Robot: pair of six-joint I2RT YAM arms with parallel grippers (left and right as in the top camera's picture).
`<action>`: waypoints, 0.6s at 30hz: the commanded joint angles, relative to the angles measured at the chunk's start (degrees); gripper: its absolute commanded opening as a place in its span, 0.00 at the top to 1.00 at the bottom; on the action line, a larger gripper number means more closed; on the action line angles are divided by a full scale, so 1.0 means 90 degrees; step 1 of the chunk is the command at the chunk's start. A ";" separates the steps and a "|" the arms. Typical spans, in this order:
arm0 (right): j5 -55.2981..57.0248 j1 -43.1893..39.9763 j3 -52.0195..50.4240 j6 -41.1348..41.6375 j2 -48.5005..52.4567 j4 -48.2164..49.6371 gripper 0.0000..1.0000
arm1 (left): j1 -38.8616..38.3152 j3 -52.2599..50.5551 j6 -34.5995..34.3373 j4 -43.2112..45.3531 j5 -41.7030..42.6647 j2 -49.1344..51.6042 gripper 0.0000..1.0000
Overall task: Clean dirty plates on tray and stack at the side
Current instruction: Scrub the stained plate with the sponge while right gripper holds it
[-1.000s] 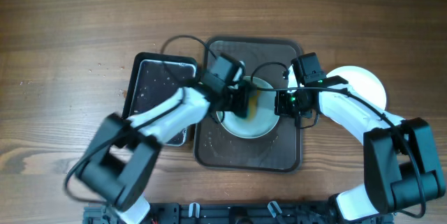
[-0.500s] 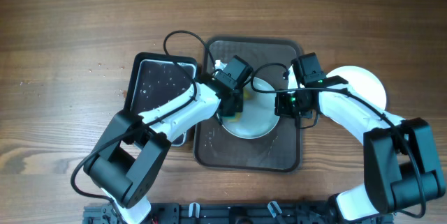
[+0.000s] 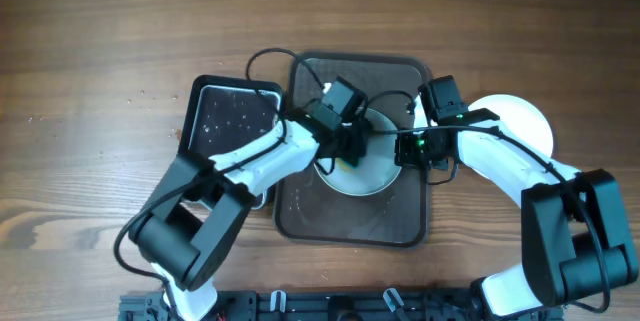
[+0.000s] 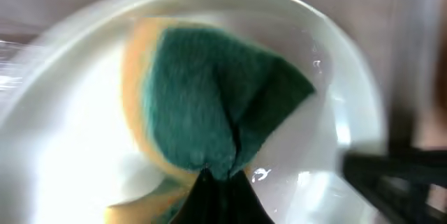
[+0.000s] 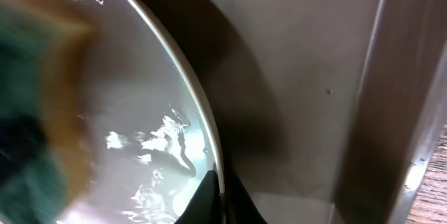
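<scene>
We record a wooden table (image 3: 90, 51) with a dark tray (image 3: 350, 223) at its centre; nearest the robot the tray floor lies bare; beyond that, one white plate (image 3: 378, 179) sits in the tray. The left gripper (image 3: 345, 147) is clamped on a green and yellow sponge (image 4: 209, 105), which is pressed to the plate's face; the right gripper (image 3: 414, 149) pinches the plate's right rim, apparently steadying it. We judge the scrubbing step to be in hand; the next move calls for lifting the sponge clear, then carrying the plate to the second plate (image 3: 520, 116), which lies on the table to the right. A black container (image 3: 225, 121) sits just left of the tray. Both wrist views are blurred; we cannot tell whether any soil lies under the sponge; the arms hide part of the plate's far rim.
</scene>
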 commanded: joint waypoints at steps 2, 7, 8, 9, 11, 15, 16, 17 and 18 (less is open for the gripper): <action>0.0158 0.0049 -0.0085 -0.0143 0.0097 -0.0012 0.96 | -0.0602 -0.0058 -0.0209 0.0095 0.1579 0.0481 0.96; 0.0158 0.0049 -0.0085 -0.0151 0.0097 -0.0015 0.96 | -0.0619 -0.0058 -0.0206 -0.0129 0.1583 0.0464 0.96; 0.0158 0.0049 -0.0085 -0.0158 0.0097 -0.0015 0.96 | -0.0614 -0.0058 -0.0202 -0.0248 0.1583 0.0430 0.96; 0.0158 0.0049 -0.0085 -0.0155 0.0097 -0.0017 0.96 | -0.0614 -0.0058 -0.0199 -0.0345 0.1596 0.0396 0.96; 0.0158 0.0049 -0.0085 -0.0155 0.0097 -0.0012 0.96 | -0.0614 -0.0058 -0.0095 -0.0549 0.1608 0.0287 0.96; 0.0160 0.0049 -0.0085 -0.0158 0.0097 -0.0002 0.96 | -0.0605 -0.0058 0.0245 -0.0959 0.1605 -0.0051 0.96; 0.0160 0.0049 -0.0085 -0.0158 0.0097 -0.0005 0.96 | -0.0593 -0.0058 0.0299 -0.1081 0.1535 -0.0134 0.96; 0.0160 0.0049 -0.0085 -0.0155 0.0097 -0.0007 0.96 | -0.0573 -0.0058 0.0301 -0.1217 0.1375 -0.0206 0.96; 0.0160 0.0049 -0.0085 -0.0158 0.0097 -0.0005 0.96 | -0.0551 -0.0058 0.0301 -0.1336 0.1195 -0.0255 0.96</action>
